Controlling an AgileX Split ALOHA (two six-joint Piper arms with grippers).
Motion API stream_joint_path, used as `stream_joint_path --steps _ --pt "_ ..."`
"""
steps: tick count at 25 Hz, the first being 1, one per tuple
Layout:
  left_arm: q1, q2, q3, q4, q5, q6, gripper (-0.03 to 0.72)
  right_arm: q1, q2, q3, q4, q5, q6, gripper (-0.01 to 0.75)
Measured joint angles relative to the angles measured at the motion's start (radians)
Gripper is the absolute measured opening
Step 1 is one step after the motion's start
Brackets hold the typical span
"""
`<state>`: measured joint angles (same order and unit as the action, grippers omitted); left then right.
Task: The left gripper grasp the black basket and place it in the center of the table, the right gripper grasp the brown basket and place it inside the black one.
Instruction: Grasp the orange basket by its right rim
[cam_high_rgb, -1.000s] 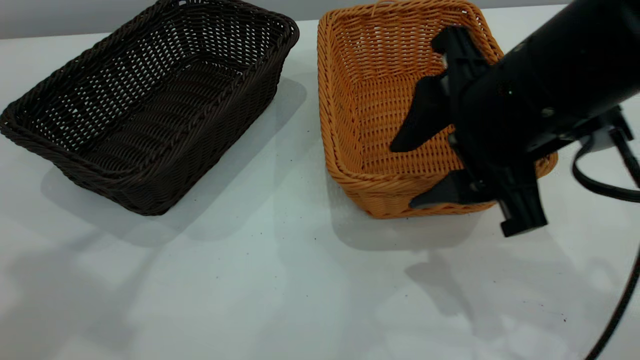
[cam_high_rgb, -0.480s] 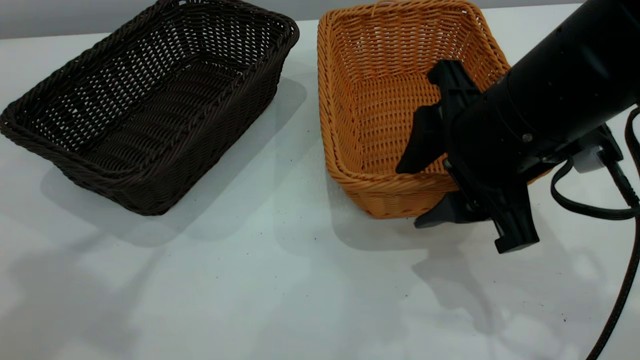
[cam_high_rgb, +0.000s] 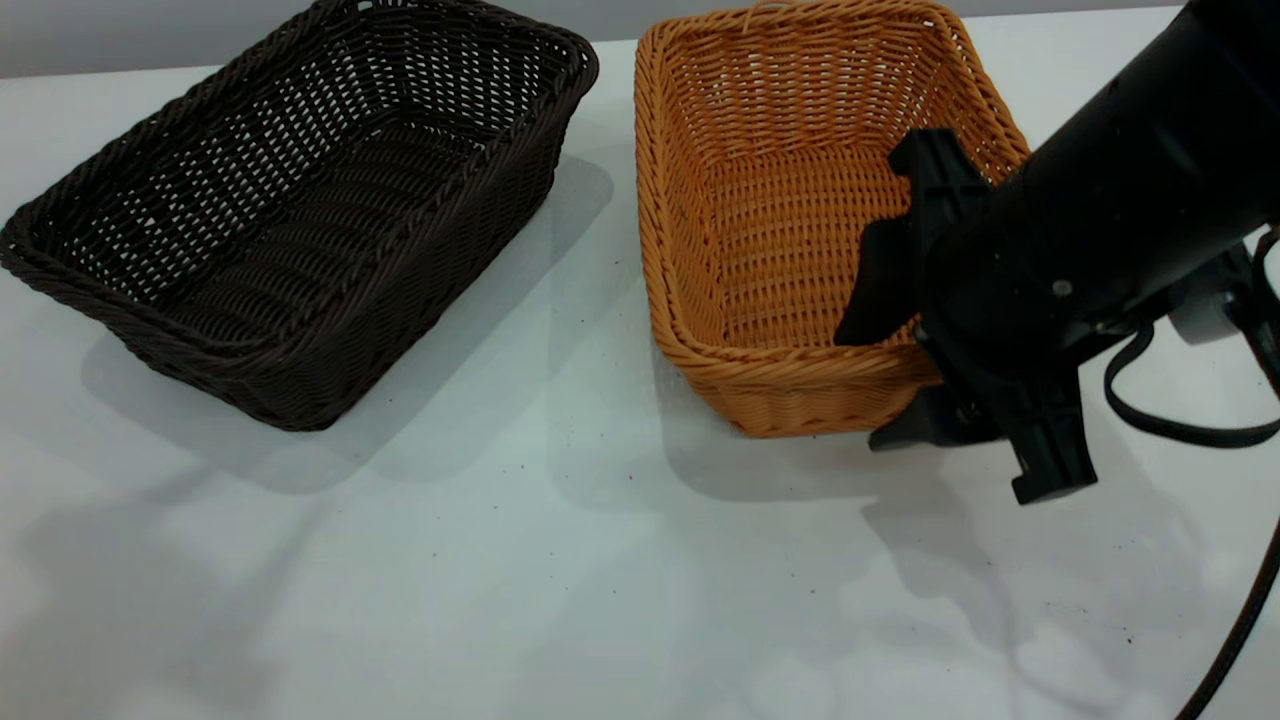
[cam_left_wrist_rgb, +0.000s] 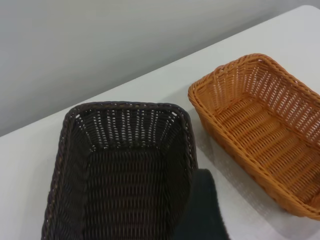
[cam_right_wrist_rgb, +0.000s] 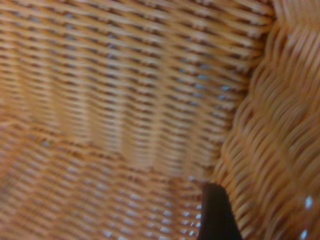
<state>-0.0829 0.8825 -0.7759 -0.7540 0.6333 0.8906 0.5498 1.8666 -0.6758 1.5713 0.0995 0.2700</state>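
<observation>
The black basket (cam_high_rgb: 300, 210) stands at the back left of the table (cam_high_rgb: 560, 560); it also shows in the left wrist view (cam_left_wrist_rgb: 125, 170). The brown basket (cam_high_rgb: 790, 160) stands to its right, apart from it, and also shows in the left wrist view (cam_left_wrist_rgb: 260, 125). My right gripper (cam_high_rgb: 860, 390) is open and straddles the brown basket's near short wall, one finger inside, one outside. The right wrist view shows one finger (cam_right_wrist_rgb: 215, 215) against the braided rim (cam_right_wrist_rgb: 270, 150). My left gripper (cam_left_wrist_rgb: 240, 220) is open above the black basket's near end, out of the exterior view.
A black cable (cam_high_rgb: 1180, 430) hangs from the right arm over the table's right side. A grey wall (cam_left_wrist_rgb: 125, 45) runs behind the table's far edge.
My right gripper has moved slightly right and down, still astride the brown basket's near short wall. The baskets have not moved.
</observation>
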Motion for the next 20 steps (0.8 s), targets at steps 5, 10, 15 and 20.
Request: stream_joint_path --steps 5,10,15,20 --pt "0.000 0.000 0.000 0.000 0.007 0.000 0.505 0.000 0.018 0.000 0.021 0.002 -0.001 0.429" --pt "0.000 0.000 0.000 0.000 0.007 0.000 0.505 0.000 0.024 0.000 0.021 -0.009 -0.003 0.423" --pt "0.000 0.000 0.000 0.000 0.007 0.000 0.505 0.000 0.024 0.000 0.028 0.009 -0.003 0.328" --pt "0.000 0.000 0.000 0.000 0.009 0.000 0.505 0.000 0.024 -0.001 0.091 0.017 0.001 0.134"
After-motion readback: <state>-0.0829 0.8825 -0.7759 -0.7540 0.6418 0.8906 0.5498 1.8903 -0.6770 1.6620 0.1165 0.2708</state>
